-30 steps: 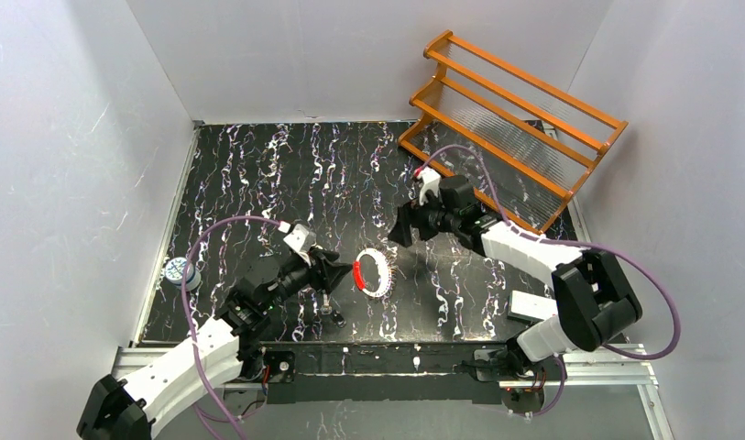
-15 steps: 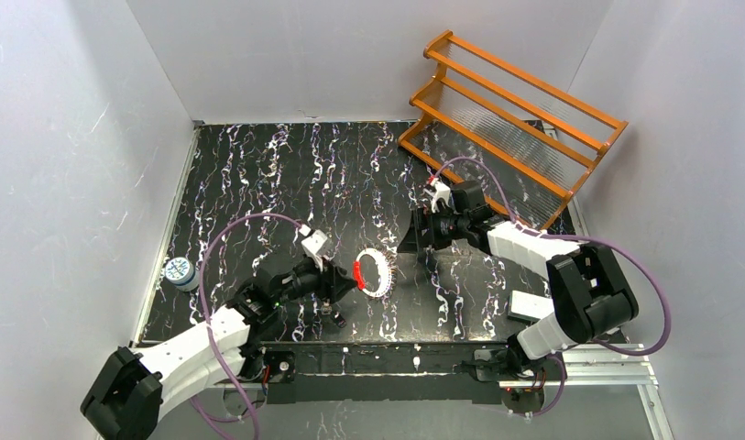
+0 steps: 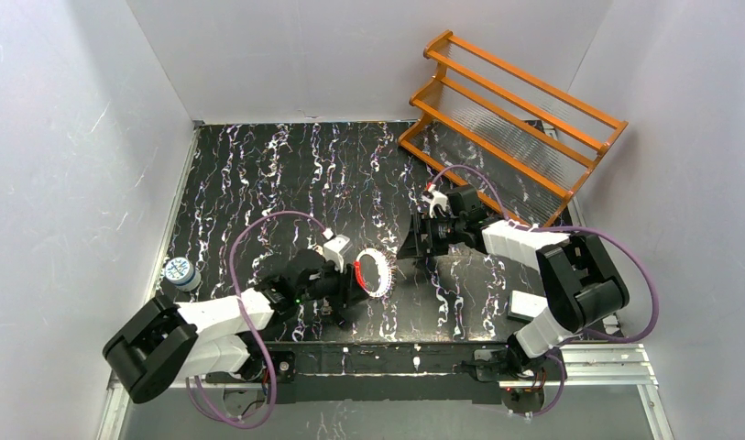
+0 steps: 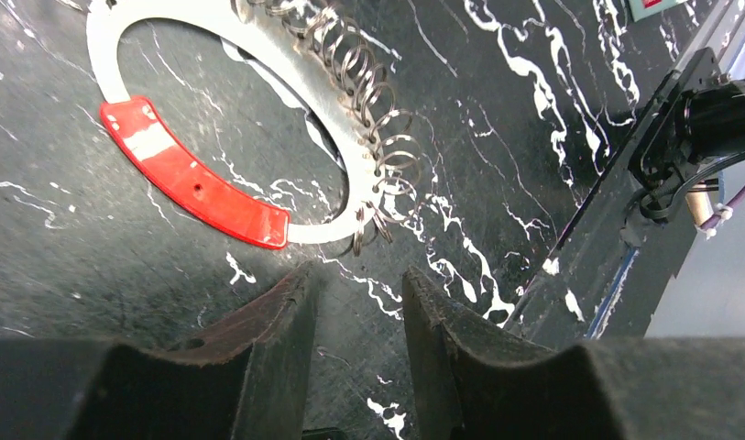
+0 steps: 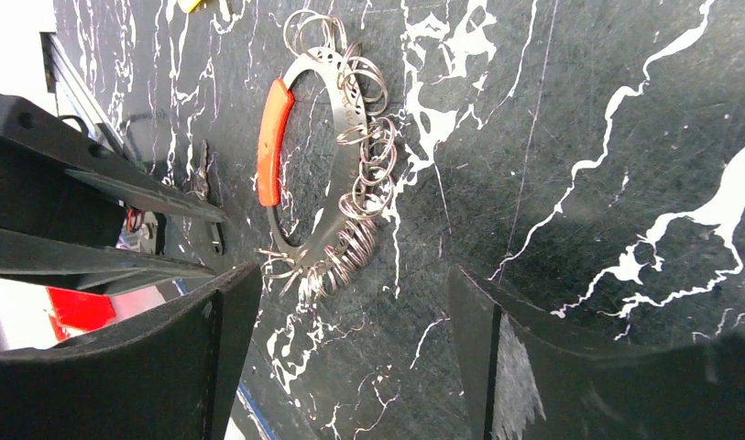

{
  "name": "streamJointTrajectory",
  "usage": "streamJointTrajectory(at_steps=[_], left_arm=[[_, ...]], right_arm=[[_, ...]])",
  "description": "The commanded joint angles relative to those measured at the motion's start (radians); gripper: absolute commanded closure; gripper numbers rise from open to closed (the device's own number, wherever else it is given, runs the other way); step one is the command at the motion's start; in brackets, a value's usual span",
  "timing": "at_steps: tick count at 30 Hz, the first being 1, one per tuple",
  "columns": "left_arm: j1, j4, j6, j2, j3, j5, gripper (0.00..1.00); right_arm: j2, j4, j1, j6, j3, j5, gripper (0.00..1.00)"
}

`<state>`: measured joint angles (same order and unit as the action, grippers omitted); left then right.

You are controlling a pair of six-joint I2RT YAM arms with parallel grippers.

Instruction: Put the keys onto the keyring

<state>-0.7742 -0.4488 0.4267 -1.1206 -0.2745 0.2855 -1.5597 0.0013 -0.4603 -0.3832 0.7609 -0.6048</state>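
- Two sets of fingers flank the keyring (image 4: 352,183), which lies flat mid-bench (image 3: 258,174) with its red section (image 4: 190,179) toward the left arm.
- On the left gripper (image 4: 357,280), the fingers stand a narrow gap apart with nothing between them, low and just beside the loop's edge.
- On the right gripper (image 5: 352,275), the fingers are wide apart and empty, on the opposite side.
- One small dark key-like piece (image 5: 201,181) lies by the left fingers. No second key can be made out.
- Step judged: secure the loop. Pinch the plain band, clear of the split rings (image 4: 377,119), so it cannot skate. Keep the other arm free for a key.
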Motion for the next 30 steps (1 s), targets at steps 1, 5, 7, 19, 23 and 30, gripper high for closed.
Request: streamJointTrajectory(at_steps=[1, 5, 7, 19, 23, 30], left_arm=[[-0.038, -0.025, 0.08, -0.043, -0.039, -0.089, 0.64], [-0.055, -0.057, 0.099, -0.062, -0.036, -0.12, 0.66], [-0.062, -0.06, 0.098, -0.076, -0.044, -0.116, 0.67], [-0.078, -0.07, 0.072, -0.14, -0.062, -0.13, 0.68], [-0.082, -0.089, 0.064, -0.169, -0.069, -0.115, 0.7], [-0.091, -0.099, 0.058, -0.188, -0.075, -0.117, 0.71]], right_arm=[[-0.018, 0.011, -0.001, -0.008, 0.025, -0.048, 0.19], [-0.022, 0.009, -0.001, -0.006, 0.027, -0.059, 0.21], [-0.025, 0.008, -0.001, -0.005, 0.028, -0.065, 0.22], [-0.043, 0.002, 0.0, 0.008, 0.039, -0.099, 0.25], [-0.046, 0.0, -0.001, 0.009, 0.043, -0.105, 0.25], [-0.049, -0.027, -0.001, 0.013, 0.052, -0.118, 0.27]])
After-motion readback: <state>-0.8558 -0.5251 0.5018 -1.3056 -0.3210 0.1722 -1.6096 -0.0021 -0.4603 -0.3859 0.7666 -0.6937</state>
